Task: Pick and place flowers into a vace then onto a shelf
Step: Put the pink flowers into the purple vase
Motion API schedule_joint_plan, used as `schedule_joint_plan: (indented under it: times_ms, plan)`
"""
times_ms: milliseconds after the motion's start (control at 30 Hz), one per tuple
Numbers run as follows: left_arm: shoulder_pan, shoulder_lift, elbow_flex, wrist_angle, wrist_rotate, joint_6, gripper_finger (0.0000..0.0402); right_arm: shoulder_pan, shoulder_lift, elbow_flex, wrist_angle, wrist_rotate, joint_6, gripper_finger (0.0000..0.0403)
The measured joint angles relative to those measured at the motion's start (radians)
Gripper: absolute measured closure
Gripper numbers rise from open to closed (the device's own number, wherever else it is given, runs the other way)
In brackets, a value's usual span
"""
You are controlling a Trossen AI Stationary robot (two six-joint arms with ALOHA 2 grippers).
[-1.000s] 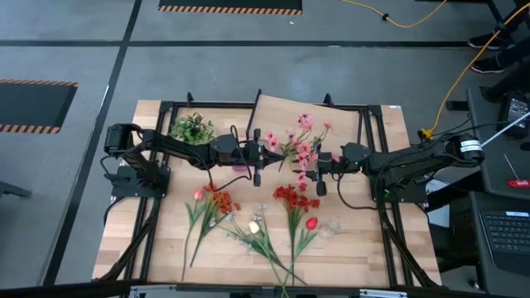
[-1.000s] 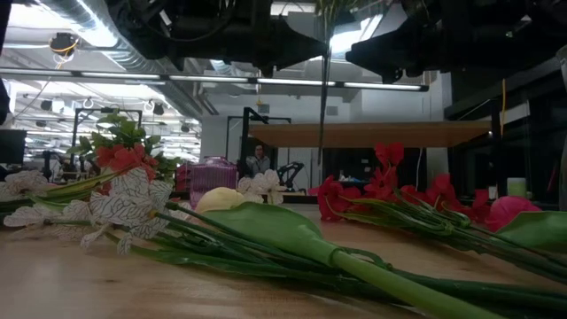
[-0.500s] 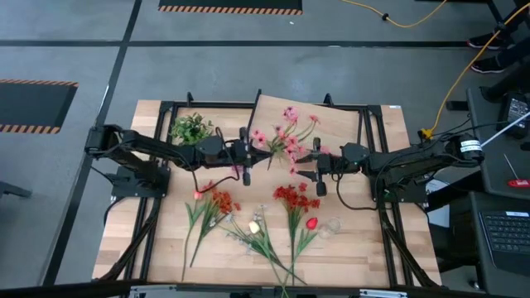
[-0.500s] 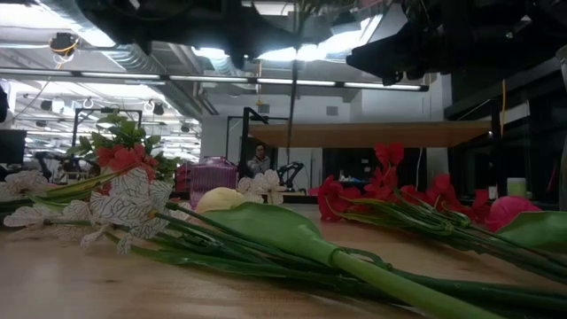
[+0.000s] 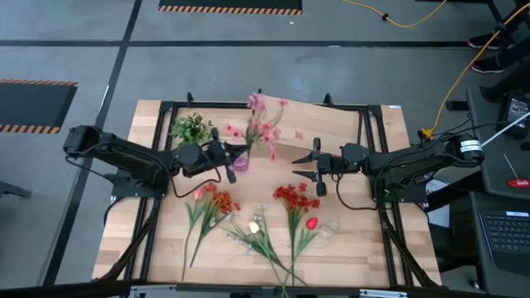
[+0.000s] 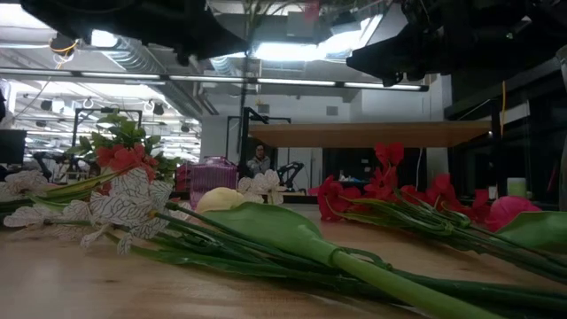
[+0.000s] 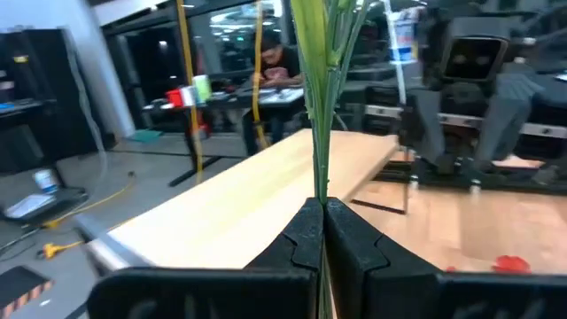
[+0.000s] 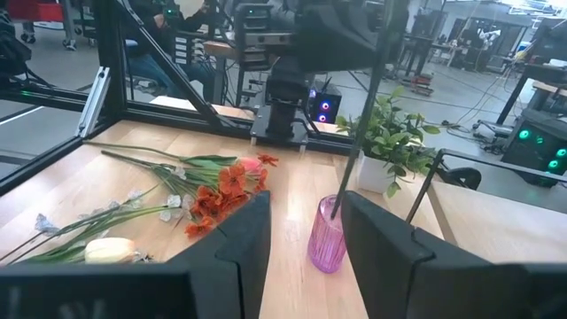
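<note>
The left gripper hangs over the back left part of the light-wood desk, its jaws pinching the green stem of a spray of pink artificial flowers. The stem's lower end hangs in the air near a small ribbed pink glass vase, which sits on the desk just beside a small bushy green plant. The blooms lean out over the near edge of the raised light-wood shelf on thin black legs.

The right gripper hovers over the desk's middle, in front of the shelf, jaws spread and empty, facing the vase.

Red, orange, white and yellow flowers lie loose on the front half of the desk.
</note>
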Motion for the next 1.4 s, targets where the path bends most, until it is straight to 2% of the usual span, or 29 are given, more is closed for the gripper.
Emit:
schedule_joint_plan:
  times_ms: [267,433,600,967,1400]
  plan:
    - [-0.026,-0.098,-0.051,-0.017,-0.089,0.001,0.0399,0.000,0.000,-0.001,-0.006,0.000,-0.002,0.0274]
    - [-0.030,-0.138,-0.052,-0.089,-0.140,0.000,0.0399,0.000,0.000,-0.001,-0.008,0.000,-0.003,0.0330]
    - [-0.030,-0.145,-0.052,-0.104,-0.145,-0.022,0.0399,0.000,0.000,-0.001,-0.022,0.000,-0.004,0.0394]
    - [-0.030,-0.106,-0.052,-0.118,-0.145,-0.065,0.0399,0.000,0.000,-0.001,-0.031,0.000,-0.006,0.0399]
    - [-0.030,0.032,-0.052,-0.071,-0.230,-0.134,0.0399,0.000,0.000,-0.001,-0.032,0.000,-0.005,0.0398]
